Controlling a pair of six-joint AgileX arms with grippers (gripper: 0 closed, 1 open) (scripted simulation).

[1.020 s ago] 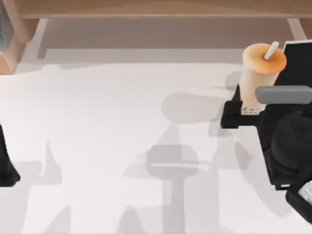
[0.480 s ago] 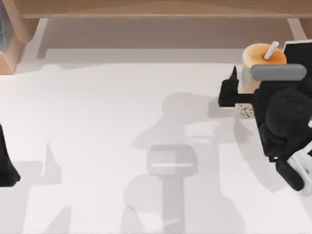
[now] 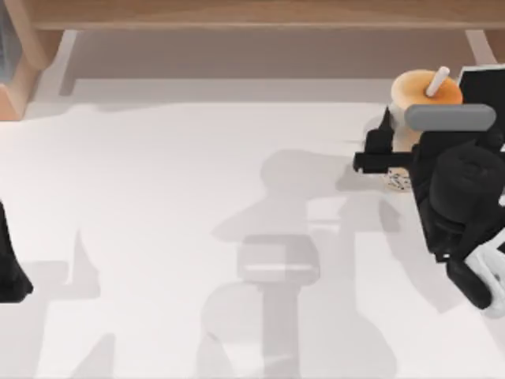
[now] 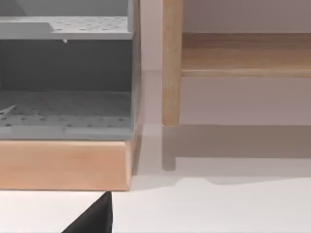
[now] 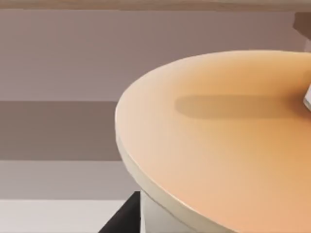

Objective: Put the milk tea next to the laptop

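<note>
Two arms at one white table (image 3: 173,197). Table runs broad and pale across the top view, with grey shadows over its middle and a wooden shelf rail (image 3: 252,14) along the far edge.

Right arm (image 3: 461,213): a black bulk at the table's right side, reaching toward the far right corner. Its gripper (image 3: 398,154) sits at the lower half of the milk tea (image 3: 412,99), black fingers (image 3: 377,154) pressed against the cup's sides, clenched around it.

Milk tea stands upright at the far right of the table, orange lid and white straw (image 3: 436,81) on top, dark pearls just visible at its base below the fingers. In the right wrist view the orange lid (image 5: 228,141) looms very close under the camera.

Left arm (image 3: 9,268): parked at the table's left edge, low and dark; whether its fingers are apart I cannot tell. Its wrist view faces a grey perforated shelf unit (image 4: 68,73) on a wooden base, beside a wooden post (image 4: 171,63).
</note>
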